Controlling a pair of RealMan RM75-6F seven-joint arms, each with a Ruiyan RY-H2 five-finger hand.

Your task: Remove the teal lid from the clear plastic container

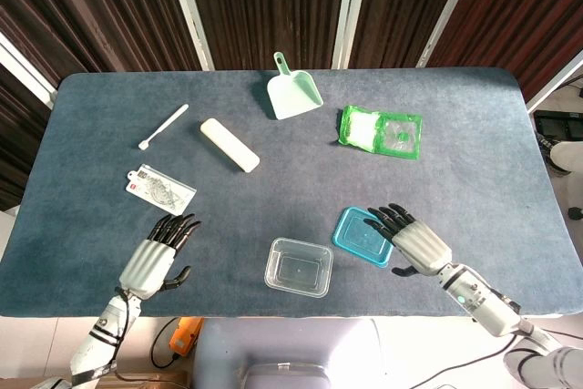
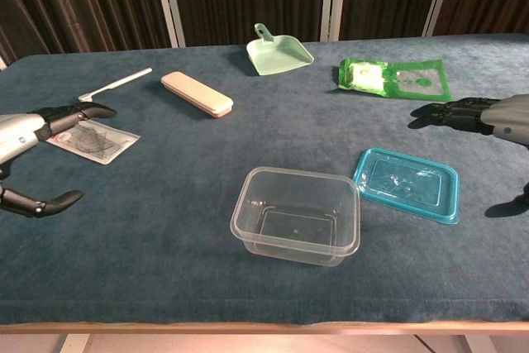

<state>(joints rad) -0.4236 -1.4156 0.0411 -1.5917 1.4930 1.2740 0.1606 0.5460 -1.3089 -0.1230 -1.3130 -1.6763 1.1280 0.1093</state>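
Note:
The clear plastic container (image 1: 299,267) (image 2: 297,214) stands uncovered near the table's front edge. The teal lid (image 1: 363,236) (image 2: 407,184) lies flat on the cloth just to its right, apart from it. My right hand (image 1: 415,243) (image 2: 488,121) hovers open beside the lid's right side, fingers spread, holding nothing. My left hand (image 1: 159,257) (image 2: 29,142) is open at the front left, well away from the container, with its fingers apart and empty.
At the back lie a mint dustpan (image 1: 292,91), a green packet (image 1: 382,131), a cream bar (image 1: 230,144) and a white stick (image 1: 163,126). A clear bagged card (image 1: 160,189) sits close ahead of my left hand.

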